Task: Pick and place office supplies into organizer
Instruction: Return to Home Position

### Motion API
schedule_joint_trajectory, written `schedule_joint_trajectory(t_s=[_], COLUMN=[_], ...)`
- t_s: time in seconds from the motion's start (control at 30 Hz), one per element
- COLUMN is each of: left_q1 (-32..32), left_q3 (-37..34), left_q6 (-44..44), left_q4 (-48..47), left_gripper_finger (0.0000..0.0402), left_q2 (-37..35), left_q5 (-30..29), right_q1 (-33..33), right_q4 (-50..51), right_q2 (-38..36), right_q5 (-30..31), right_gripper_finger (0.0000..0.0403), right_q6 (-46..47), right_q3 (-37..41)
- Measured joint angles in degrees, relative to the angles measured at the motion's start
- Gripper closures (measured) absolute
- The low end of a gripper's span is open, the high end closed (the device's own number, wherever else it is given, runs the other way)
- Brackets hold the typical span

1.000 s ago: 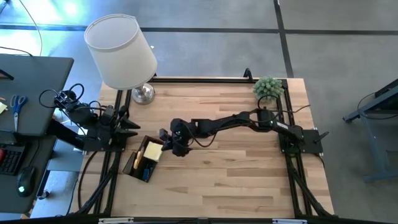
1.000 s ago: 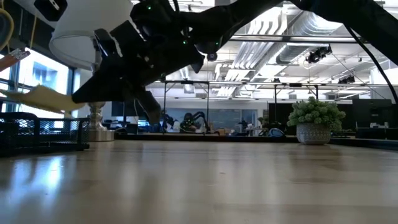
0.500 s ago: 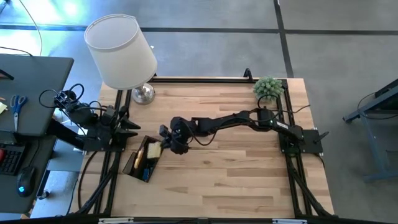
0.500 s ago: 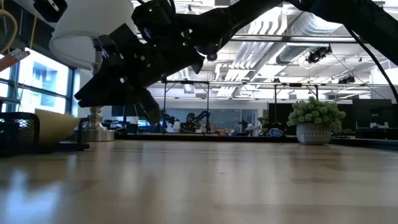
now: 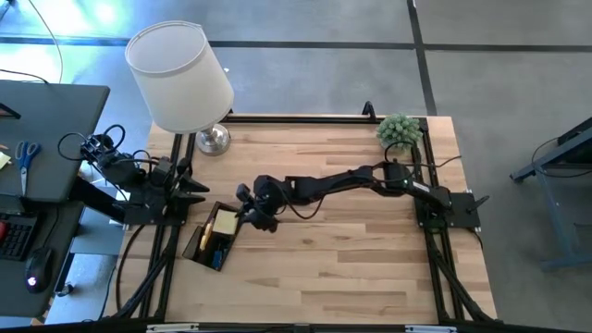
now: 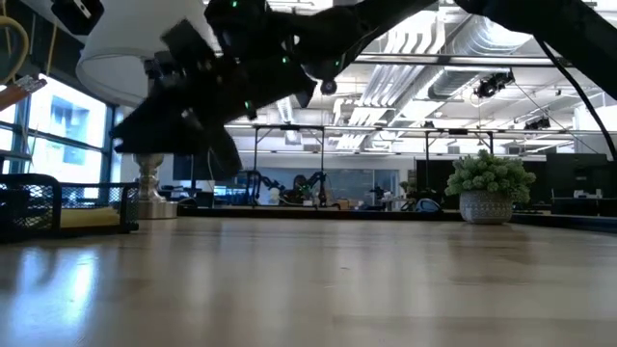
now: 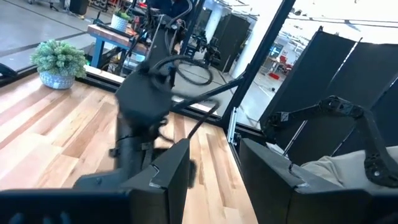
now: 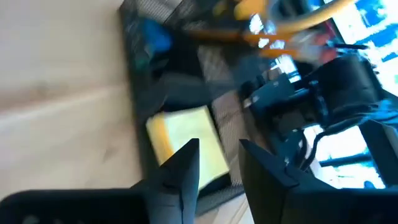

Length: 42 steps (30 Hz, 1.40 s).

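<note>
The black organizer (image 5: 211,239) sits near the table's left edge. A yellow sticky-note pad (image 8: 186,140) lies flat in one compartment, also seen as the pad (image 5: 225,223) from above and the pad (image 6: 92,220) from the low view. A small blue piece (image 8: 154,37) and yellow and orange items (image 8: 261,15) lie in other compartments, blurred. My right gripper (image 8: 217,152) is open and hovers just above the pad, at the organizer's right side (image 5: 248,211). My left gripper (image 7: 214,155) is open and waits at the table's left edge (image 5: 192,190).
A white-shaded lamp (image 5: 180,74) with a chrome base (image 5: 213,139) stands at the far left corner. A small green plant (image 5: 400,129) stands at the far right corner. A side desk with blue-handled scissors (image 5: 26,153) is off to the left. Bare wood lies right of the organizer.
The sticky-note pad, held above the organizer by my right gripper a second ago, has dropped into the tray, first tilted and now lying flat. My right gripper has let go of it and has shifted slightly toward the table's left and far edges, over the organizer.
</note>
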State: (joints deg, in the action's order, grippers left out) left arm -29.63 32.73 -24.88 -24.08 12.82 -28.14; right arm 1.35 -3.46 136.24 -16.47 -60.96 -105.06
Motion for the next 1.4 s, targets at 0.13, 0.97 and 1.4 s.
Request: schedule_joint_trajectory(t_s=[0.13, 0.97, 1.4], left_q1=[-0.02, 0.0, 0.02], left_q3=[-0.02, -3.67, -13.05], left_q6=[0.02, 27.4, 29.46], left_q4=[0.24, 14.05, 15.89], left_gripper_finger=[0.027, 0.0384, 0.0399], left_q2=[0.76, 1.25, -12.69], left_q5=[-2.83, 11.33, 15.72], right_q1=[0.59, 2.66, 12.22], right_q4=[1.03, 44.55, 49.92], right_q2=[-3.11, -19.9, -28.33], right_q5=[0.8, 21.12, 39.01], right_gripper_finger=[0.0309, 0.0398, 0.0398], right_q6=[8.72, 61.23, 75.44], right_q3=[0.0, 0.03, -0.07])
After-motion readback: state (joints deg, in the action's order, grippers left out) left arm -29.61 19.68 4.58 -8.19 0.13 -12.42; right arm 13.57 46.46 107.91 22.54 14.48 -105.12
